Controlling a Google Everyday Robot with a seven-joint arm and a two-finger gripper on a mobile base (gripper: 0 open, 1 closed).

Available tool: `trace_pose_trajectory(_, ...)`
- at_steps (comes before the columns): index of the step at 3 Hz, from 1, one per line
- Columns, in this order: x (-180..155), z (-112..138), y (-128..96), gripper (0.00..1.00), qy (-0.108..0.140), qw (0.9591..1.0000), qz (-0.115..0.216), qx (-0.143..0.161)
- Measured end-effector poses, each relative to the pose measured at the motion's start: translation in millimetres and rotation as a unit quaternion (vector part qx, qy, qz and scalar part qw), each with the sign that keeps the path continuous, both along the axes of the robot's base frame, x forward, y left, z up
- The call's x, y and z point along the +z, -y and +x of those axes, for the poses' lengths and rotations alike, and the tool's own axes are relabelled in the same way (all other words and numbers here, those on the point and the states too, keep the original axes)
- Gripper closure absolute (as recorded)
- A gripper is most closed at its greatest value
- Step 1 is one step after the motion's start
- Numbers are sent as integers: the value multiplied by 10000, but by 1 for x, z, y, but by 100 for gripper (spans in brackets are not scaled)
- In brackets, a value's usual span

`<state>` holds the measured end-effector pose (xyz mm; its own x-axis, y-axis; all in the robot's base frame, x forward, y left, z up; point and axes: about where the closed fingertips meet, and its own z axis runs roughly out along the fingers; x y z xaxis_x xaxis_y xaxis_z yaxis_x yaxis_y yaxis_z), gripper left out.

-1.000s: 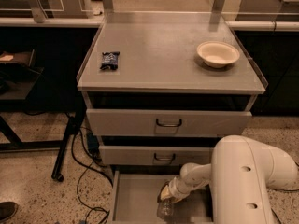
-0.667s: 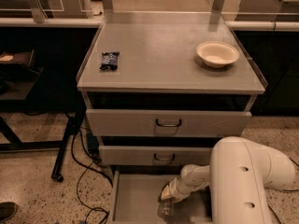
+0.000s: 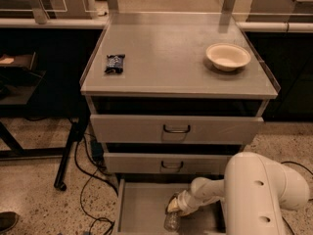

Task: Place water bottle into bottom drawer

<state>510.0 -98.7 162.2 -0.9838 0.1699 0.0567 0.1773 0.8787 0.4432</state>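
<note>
The bottom drawer (image 3: 142,207) is pulled out below the two upper drawers, showing its plain grey floor. My white arm reaches in from the lower right, and the gripper (image 3: 174,205) is low inside the drawer. It is shut on the water bottle (image 3: 172,220), a small clear bottle that hangs below the gripper, close over the drawer floor near the front. I cannot tell whether the bottle touches the floor.
The cabinet top (image 3: 171,58) holds a dark snack packet (image 3: 115,63) at the left and a white bowl (image 3: 228,56) at the right. The two upper drawers (image 3: 176,129) are closed. A black stand leg and cables (image 3: 73,146) lie left of the cabinet.
</note>
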Motion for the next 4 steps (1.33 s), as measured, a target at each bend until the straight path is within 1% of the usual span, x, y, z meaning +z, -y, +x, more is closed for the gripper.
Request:
trace_pose_trajectory(2, -12, -8, -5, 100, -16, 9997, 214, -66)
trace_pose_trajectory(3, -12, -8, -5, 82, -16, 9997, 214, -66)
trace_pose_trajectory(4, -12, -8, -5, 57, -17, 9997, 214, -66)
